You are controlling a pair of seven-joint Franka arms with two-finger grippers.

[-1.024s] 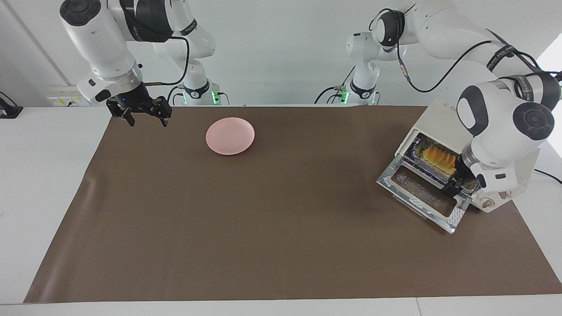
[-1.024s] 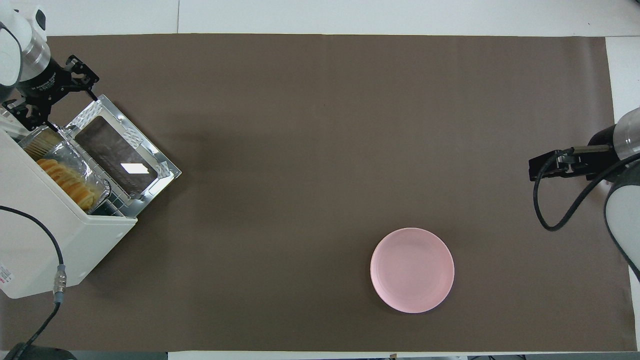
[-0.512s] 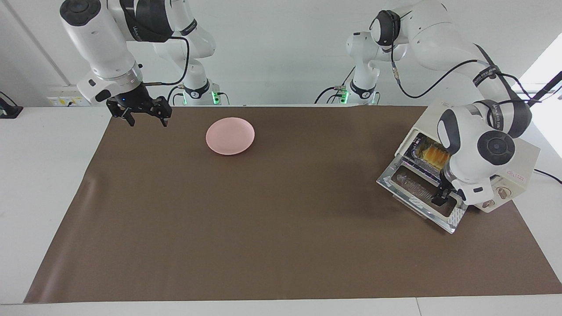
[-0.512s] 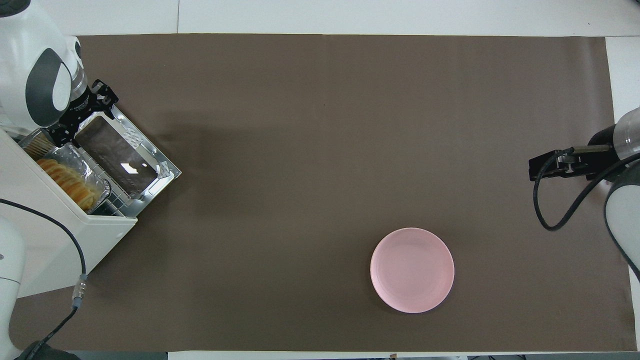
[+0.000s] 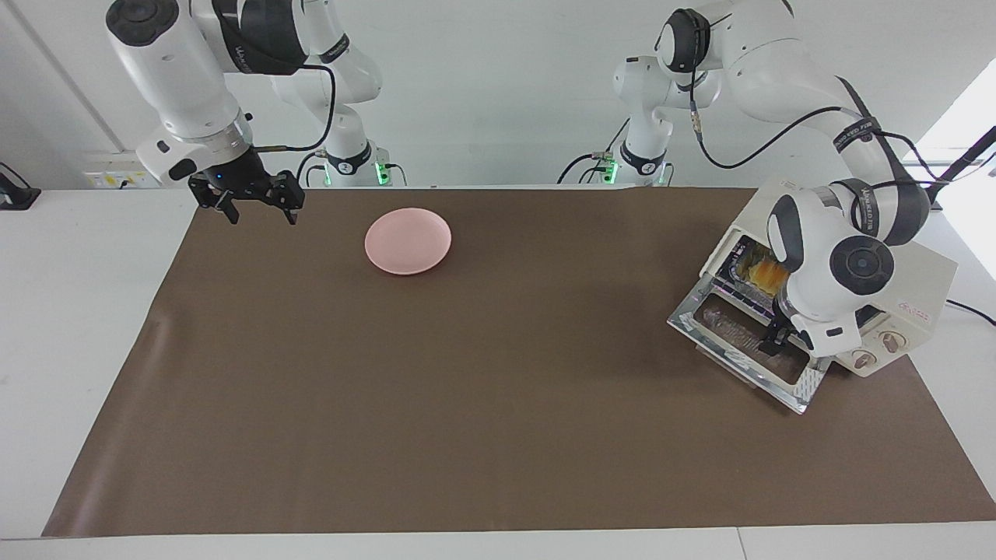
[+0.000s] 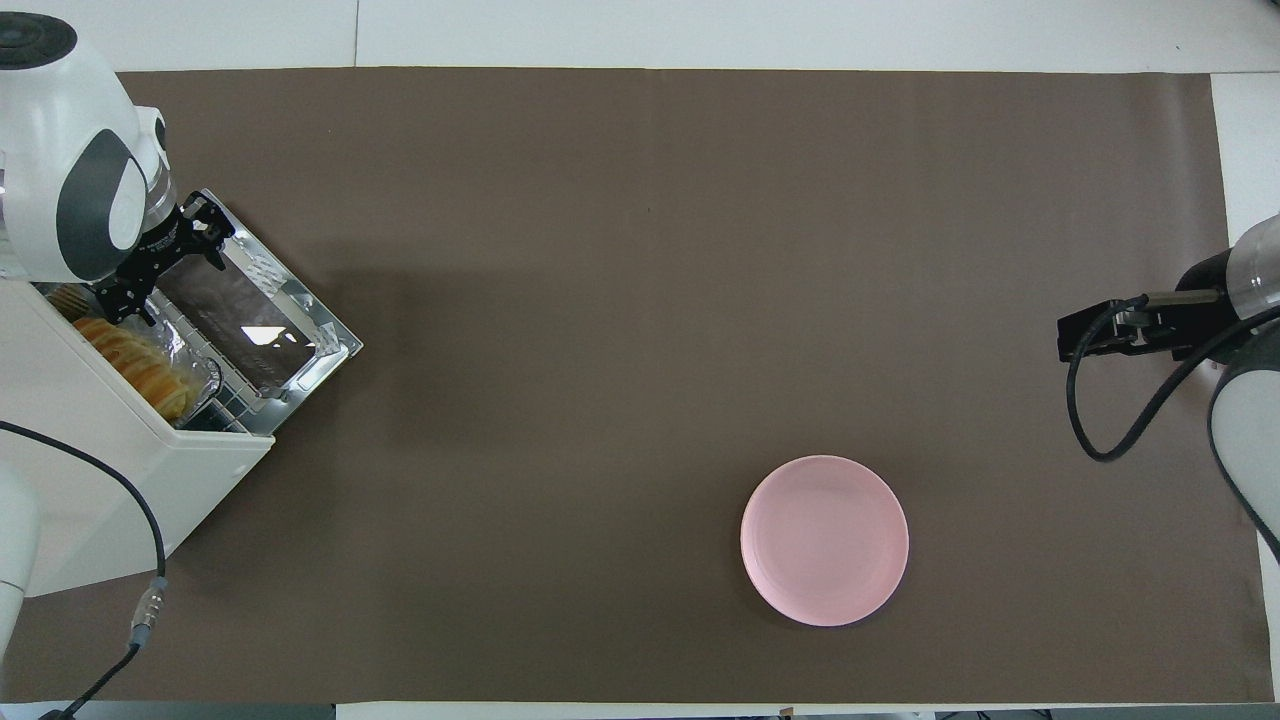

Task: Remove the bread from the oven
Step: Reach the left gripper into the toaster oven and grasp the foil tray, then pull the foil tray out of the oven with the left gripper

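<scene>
The cream-white oven (image 5: 926, 272) (image 6: 110, 500) stands at the left arm's end of the table, its glass door (image 5: 727, 330) (image 6: 255, 320) dropped down open. The golden ridged bread (image 5: 764, 272) (image 6: 135, 365) lies inside in a silver foil tray (image 6: 195, 375) on the rack. My left gripper (image 5: 774, 340) (image 6: 160, 265) hangs open just over the open door at the oven's mouth, beside the end of the bread nearer the knobs, holding nothing. The arm's wrist hides part of the bread in the facing view. My right gripper (image 5: 253, 206) (image 6: 1090, 335) waits open in the air over the right arm's end of the mat.
A round pink plate (image 5: 408, 240) (image 6: 824, 540) sits on the brown mat (image 5: 467, 389) (image 6: 620, 300), nearer the robots and toward the right arm's end. Two knobs (image 5: 875, 350) show at the oven's end. The left arm's cable (image 6: 130, 500) hangs in the air above the oven.
My left arm has come down over the open door, bringing the open gripper to the oven's mouth. The right arm has not moved.
</scene>
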